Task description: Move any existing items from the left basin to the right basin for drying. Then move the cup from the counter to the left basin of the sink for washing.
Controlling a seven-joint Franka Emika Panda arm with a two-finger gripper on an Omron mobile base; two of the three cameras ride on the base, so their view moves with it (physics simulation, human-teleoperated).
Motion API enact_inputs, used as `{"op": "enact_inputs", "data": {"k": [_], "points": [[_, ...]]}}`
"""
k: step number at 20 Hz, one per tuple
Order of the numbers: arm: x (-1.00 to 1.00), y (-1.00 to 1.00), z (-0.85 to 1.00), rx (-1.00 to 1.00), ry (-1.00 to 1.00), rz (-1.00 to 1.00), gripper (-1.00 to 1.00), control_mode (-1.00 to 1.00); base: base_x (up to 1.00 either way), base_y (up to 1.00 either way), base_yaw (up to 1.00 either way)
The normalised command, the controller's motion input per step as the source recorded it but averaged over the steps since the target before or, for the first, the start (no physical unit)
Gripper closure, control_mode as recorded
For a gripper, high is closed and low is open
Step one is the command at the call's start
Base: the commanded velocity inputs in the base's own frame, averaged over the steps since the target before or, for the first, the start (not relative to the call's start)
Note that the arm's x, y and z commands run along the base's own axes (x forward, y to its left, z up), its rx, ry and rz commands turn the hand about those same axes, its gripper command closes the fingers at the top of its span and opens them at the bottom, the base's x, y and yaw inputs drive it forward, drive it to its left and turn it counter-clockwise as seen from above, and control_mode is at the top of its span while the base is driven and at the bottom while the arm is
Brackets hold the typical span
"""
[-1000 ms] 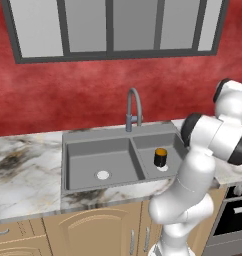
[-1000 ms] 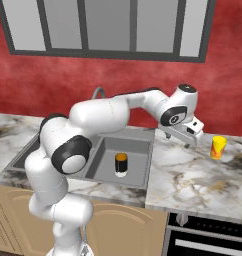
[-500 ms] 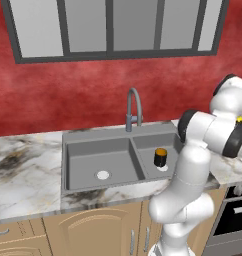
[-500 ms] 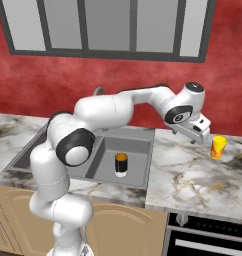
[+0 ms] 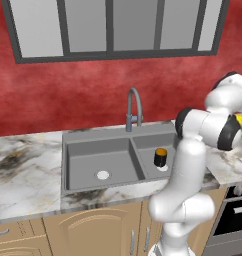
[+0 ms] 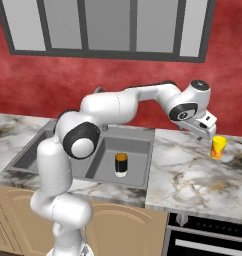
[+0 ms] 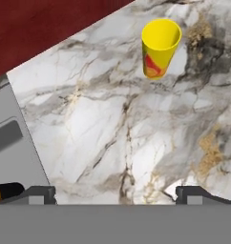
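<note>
1. We see the end effector (image 6: pixel 207 131) over the worktop (image 6: pixel 193 170) right of the sink (image 5: pixel 118 160), just left of the cup (image 6: pixel 218 147), apart from it, not touching. Jaws spread wide, nothing between them.
2. Hand view: cup (image 7: pixel 160 46) upright on bare marble, w/ open worktop all round it; red wall edge runs near, sink rim at that view's left.
3. Jar (image 6: pixel 121 164), black w/ orange top, stands upright in right basin (image 6: pixel 138 150), near its drain; in left base view it (image 5: pixel 160 157) sits just right of the divider.
4. Left basin (image 5: pixel 93 160) holds its white drain.
5. Faucet (image 5: pixel 134 107) rises behind the divider, at the sink's back edge.
6. Worktop front edge is well clear of the cup.
7. Count: 1 cup, 1 jar, 2 basins, 1 faucet.
</note>
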Motion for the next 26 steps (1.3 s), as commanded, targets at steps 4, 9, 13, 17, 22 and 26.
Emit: {"op": "enact_inputs", "data": {"k": [4, 9, 13, 17, 22, 26], "points": [[0.23, -0.15, 0.04, -0.06, 0.00, 0.00, -1.00, -1.00, 0.00, 0.00, 0.00], [0.16, -0.17, 0.00, -0.04, 0.00, 0.00, -1.00, -1.00, 0.00, 0.00, 0.00], [0.16, -0.18, -0.01, 0.00, 0.00, 0.00, -1.00, -1.00, 0.00, 0.00, 0.00], [0.20, -0.13, -0.02, 0.00, 0.00, 0.00, -1.00, -1.00, 0.00, 0.00, 0.00], [0.22, -0.12, -0.11, 0.00, 0.02, 0.00, -1.00, -1.00, 0.00, 0.00, 0.00], [0.25, -0.16, -0.19, 0.00, 0.00, 0.00, -1.00, -1.00, 0.00, 0.00, 0.00]]}}
